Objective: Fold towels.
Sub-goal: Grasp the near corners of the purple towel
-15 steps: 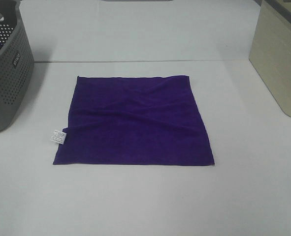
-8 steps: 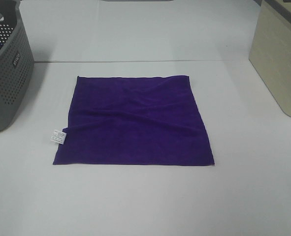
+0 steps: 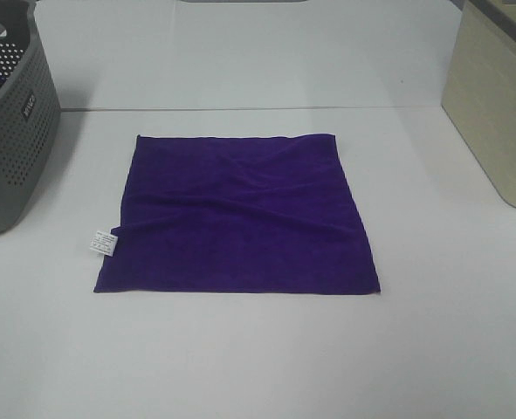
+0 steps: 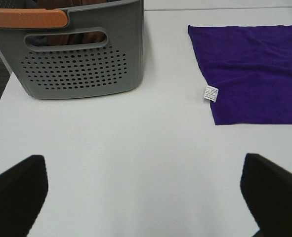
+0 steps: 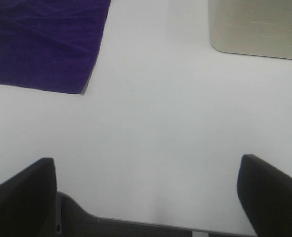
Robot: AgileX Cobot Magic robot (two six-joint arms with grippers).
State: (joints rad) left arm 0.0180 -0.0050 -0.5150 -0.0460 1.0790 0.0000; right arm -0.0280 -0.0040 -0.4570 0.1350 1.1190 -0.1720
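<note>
exterior high / towel: purple towel (image 3: 240, 214) lies flat and unfolded mid-bench (image 3: 258, 367), lightly creased; white care tag (image 3: 103, 242) sticks out of its left edge.
exterior high / surroundings: grey perforated basket (image 3: 13, 131) at far-left edge, beige bin (image 3: 493, 105) at far-right edge, both apart from towel.
left wrist / left gripper (image 4: 146, 197): jaws wide, holding nothing, over bare bench near the tag.
right wrist / right gripper (image 5: 146, 197): jaws wide, holding nothing, over bare bench at the near edge, off a towel corner.

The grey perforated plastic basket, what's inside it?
In the left wrist view, dark brown contents show through the handle slot of the grey perforated plastic basket and above its rim; what they are cannot be told. The walls hide the rest.
</note>
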